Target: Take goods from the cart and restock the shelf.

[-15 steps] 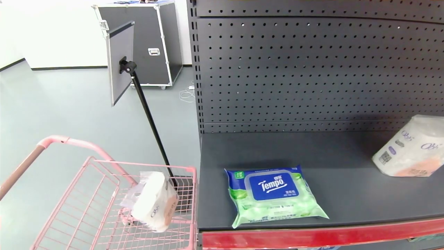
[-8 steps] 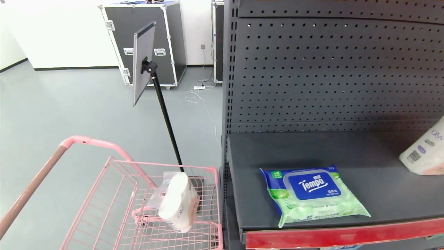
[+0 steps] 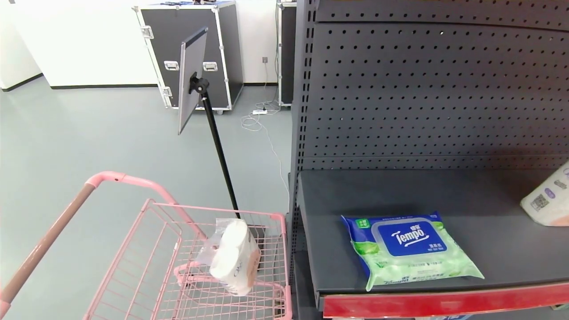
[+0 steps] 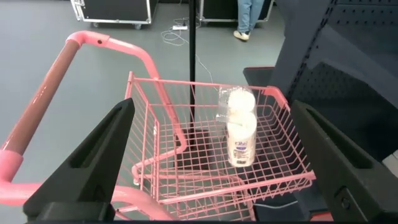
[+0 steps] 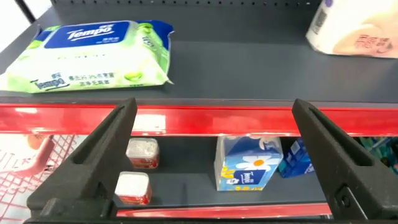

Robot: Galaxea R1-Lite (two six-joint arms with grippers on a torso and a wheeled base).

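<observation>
A pink wire cart (image 3: 111, 178) stands left of the dark shelf (image 3: 400, 191). In it a pack of toilet rolls (image 3: 235, 258) leans upright against the far corner. My left gripper (image 4: 211, 104) hangs open above the cart (image 4: 180, 81), short of the roll pack (image 4: 241, 129), with nothing between its fingers. On the shelf lie a green and blue pack of wet wipes (image 3: 411, 250) and, at the right edge, a white tissue pack (image 3: 549, 199). My right gripper (image 5: 214, 102) is open in front of the shelf's red edge strip (image 5: 249, 119), below the wipes (image 5: 93, 53) and tissue pack (image 5: 357, 28).
A flat panel (image 3: 192, 80) on a thin black pole (image 3: 220, 160) stands just behind the cart. Black flight cases (image 3: 191, 49) and a floor cable (image 3: 262, 120) are farther back. The lower shelf holds cartons (image 5: 249, 165) and small tins (image 5: 140, 152).
The head camera has turned left, so shelf, cart and panel sit farther right in the picture. The goods themselves have not moved.
</observation>
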